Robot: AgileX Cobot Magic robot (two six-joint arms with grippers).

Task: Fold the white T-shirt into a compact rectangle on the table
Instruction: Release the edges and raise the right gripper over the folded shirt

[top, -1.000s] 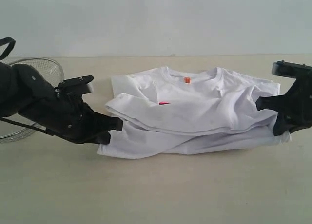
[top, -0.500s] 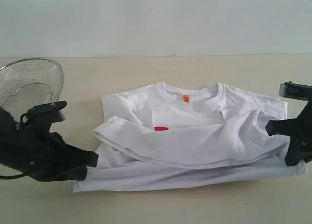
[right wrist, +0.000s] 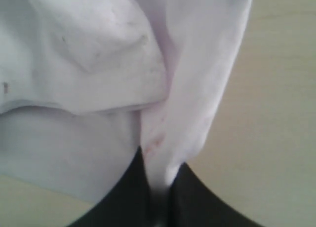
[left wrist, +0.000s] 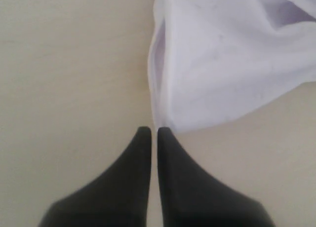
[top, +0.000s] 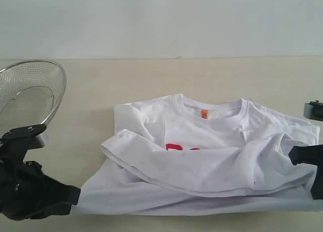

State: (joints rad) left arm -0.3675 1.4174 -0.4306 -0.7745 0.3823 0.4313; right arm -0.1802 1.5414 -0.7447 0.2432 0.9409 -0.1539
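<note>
White short-sleeved cotton T-shirt: half-folded on pale beige table | left black gripper: closed, pinching hem corner | right black gripper: clamped on side fold

A round wire-mesh metal basket sits at the far left of the scene, its bright rim arching over fine silver mesh, cut off by the picture's left edge and hidden along its near side, while a plain pale grey-blue wall spans the far background.
</note>
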